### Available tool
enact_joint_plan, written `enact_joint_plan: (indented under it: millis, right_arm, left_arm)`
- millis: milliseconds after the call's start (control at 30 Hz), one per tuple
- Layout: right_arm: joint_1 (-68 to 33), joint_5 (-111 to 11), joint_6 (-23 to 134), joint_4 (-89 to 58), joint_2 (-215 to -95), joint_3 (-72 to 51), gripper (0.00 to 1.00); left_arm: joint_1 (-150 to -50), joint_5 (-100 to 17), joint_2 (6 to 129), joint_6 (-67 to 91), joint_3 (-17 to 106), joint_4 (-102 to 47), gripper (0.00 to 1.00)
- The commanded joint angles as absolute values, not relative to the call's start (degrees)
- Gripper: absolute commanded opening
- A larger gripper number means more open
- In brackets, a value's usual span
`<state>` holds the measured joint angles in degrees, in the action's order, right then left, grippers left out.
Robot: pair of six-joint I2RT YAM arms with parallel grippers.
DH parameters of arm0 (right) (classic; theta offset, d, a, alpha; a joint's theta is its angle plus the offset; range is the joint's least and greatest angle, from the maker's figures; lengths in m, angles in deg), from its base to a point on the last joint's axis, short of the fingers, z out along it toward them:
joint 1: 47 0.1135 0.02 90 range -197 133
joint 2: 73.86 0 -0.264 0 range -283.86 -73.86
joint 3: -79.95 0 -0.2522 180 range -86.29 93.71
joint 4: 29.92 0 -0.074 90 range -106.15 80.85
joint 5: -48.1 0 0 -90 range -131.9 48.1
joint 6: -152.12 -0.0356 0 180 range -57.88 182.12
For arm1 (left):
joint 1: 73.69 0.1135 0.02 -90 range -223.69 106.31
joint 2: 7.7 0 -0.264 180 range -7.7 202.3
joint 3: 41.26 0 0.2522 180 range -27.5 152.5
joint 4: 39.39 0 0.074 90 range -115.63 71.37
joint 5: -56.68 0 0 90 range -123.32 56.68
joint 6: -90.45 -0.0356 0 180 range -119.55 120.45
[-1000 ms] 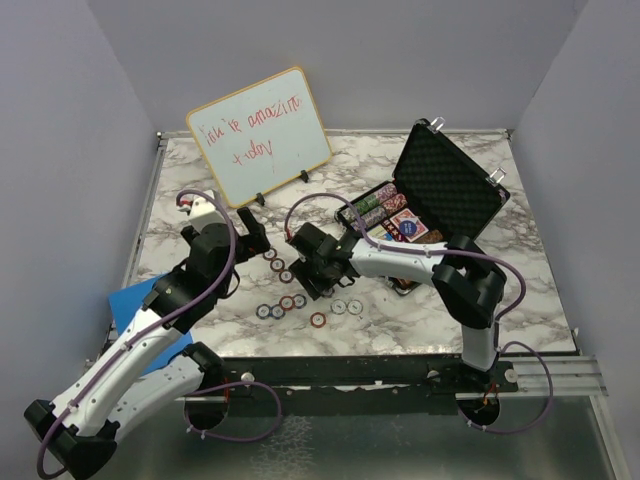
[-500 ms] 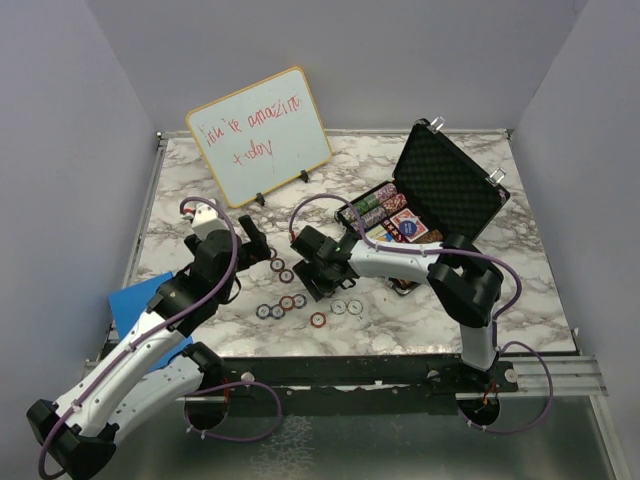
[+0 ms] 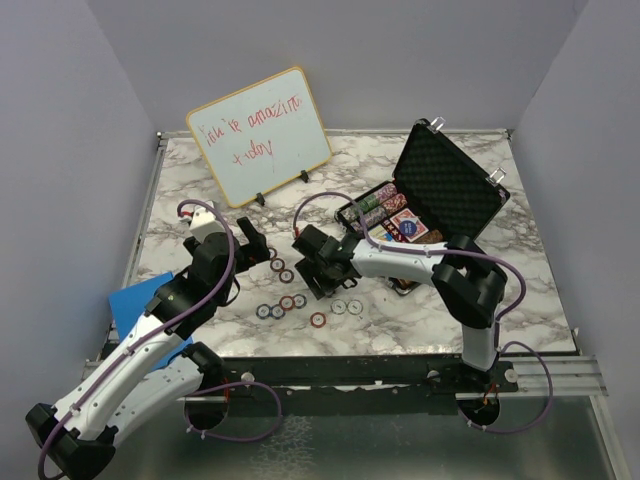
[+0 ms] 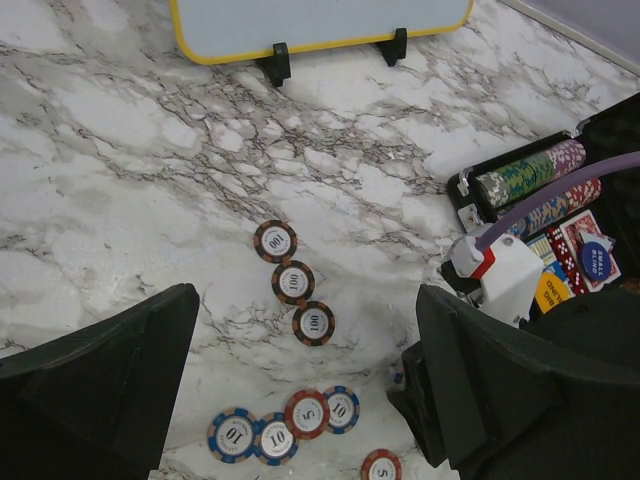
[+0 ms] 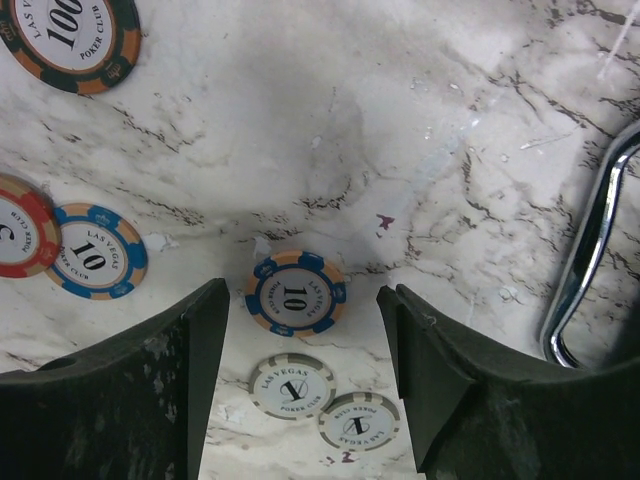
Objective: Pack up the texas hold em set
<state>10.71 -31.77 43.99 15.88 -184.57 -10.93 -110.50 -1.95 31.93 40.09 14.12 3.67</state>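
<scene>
Three brown 100 chips [image 4: 293, 282] lie flat in a slanting row on the marble table [image 4: 100, 150], right beneath the left gripper [image 4: 307, 300], whose jaws stand wide apart and hold nothing. Further right, the right gripper [image 5: 302, 300] is likewise spread wide and empty, low over the table, with a blue 10 chip [image 5: 296, 293] lying squarely between its fingers [image 5: 150, 380]. That arm is plainly the nearer to it. The open briefcase [image 3: 450, 185], with chips racked inside, lies to the right of both, so the chip's way home is rightward.
</scene>
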Motion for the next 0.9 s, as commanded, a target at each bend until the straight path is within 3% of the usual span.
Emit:
enact_joint_plan:
  millis: [0, 400, 867]
  right_arm:
    - [11.03, -30.26, 44.2, 17.34, -180.89, -11.93, 0.7]
    - [11.05, -37.46, 45.53, 16.13, -186.23, -13.03, 0.71]
    - [10.97, -33.76, 42.46, 16.68, -194.11, -9.06, 0.62]
  left_arm:
    - [-110.34, -2.74, 31.96, 40.44, 13.38, 3.22, 0.99]
    - [-110.33, -2.48, 32.42, 40.44, 13.01, 2.93, 0.99]
    - [-110.33, -2.65, 32.59, 40.4, 12.74, 2.67, 0.99]
